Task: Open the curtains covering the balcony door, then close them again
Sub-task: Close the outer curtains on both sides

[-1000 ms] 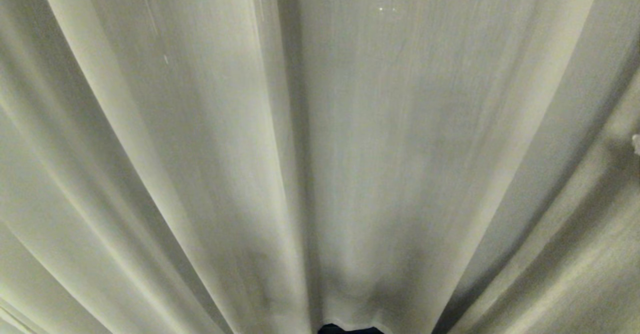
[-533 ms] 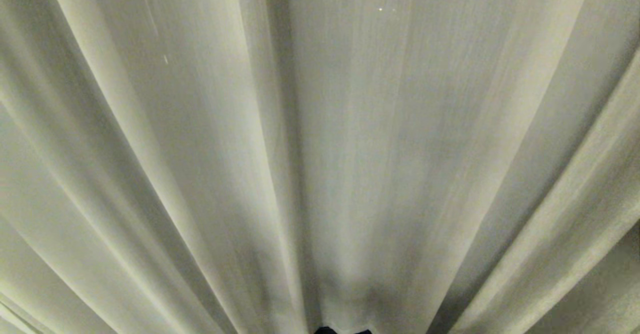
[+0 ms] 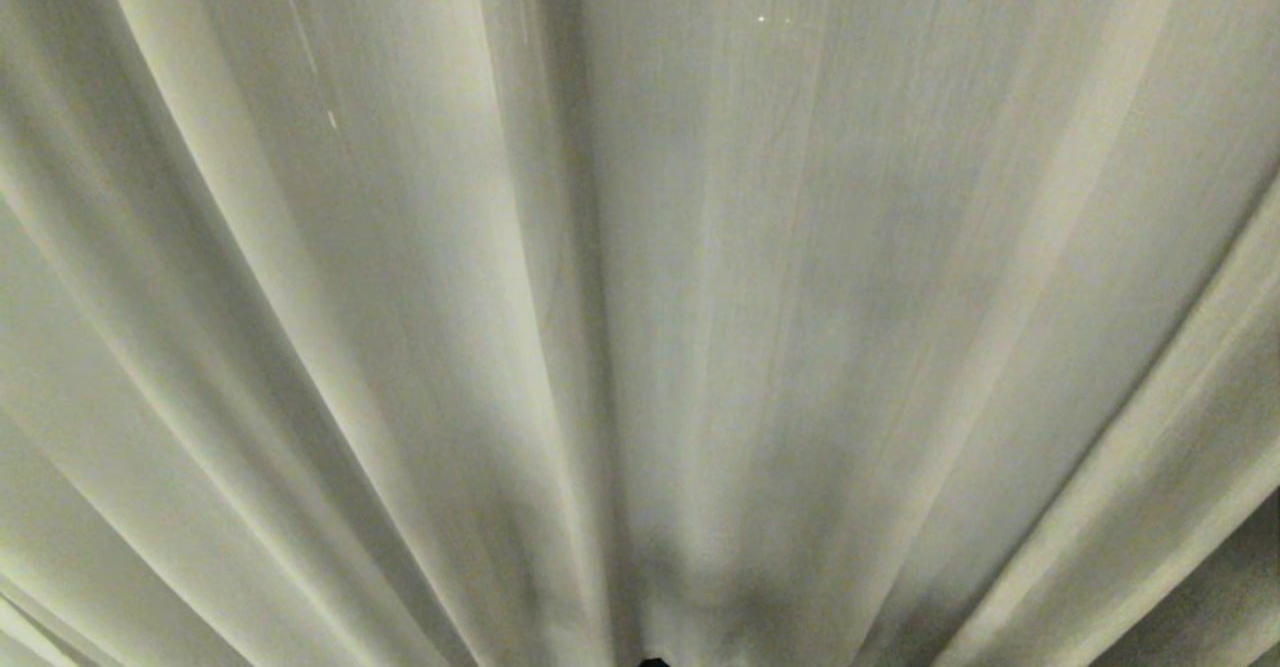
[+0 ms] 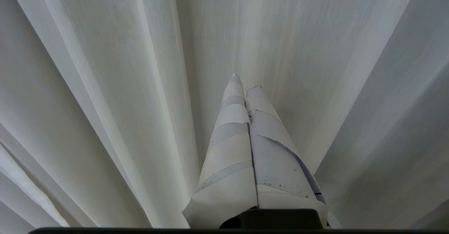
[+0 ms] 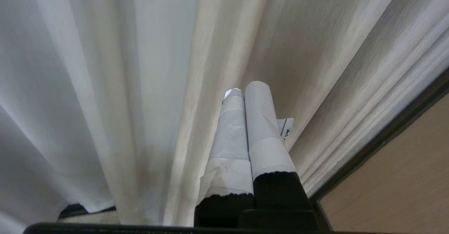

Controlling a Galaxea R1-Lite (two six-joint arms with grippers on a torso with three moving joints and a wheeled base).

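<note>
The cream pleated curtains (image 3: 400,297) hang drawn together and fill the whole head view; neither arm shows there. The balcony door is hidden behind the fabric. In the left wrist view my left gripper (image 4: 245,81) is shut, its white-taped fingers (image 4: 231,139) pressed together with nothing between them, pointing along the curtains (image 4: 105,86). My right gripper (image 5: 245,86) is also shut and empty. It lies close beside the curtains (image 5: 105,86) at their outer folds, and no fabric sits between the fingers (image 5: 263,121).
Beside the outermost pleats, the right wrist view shows a dark frame strip (image 5: 386,135) and a tan panel (image 5: 403,185). A small dark gap (image 3: 653,661) shows under the hem in the head view. Light tan floor (image 5: 72,210) shows below the hem in the right wrist view.
A white tip at the head view's right edge has left the view. The pleats on the right have swung and smoothed out. The dark gap at the hem has shrunk.
</note>
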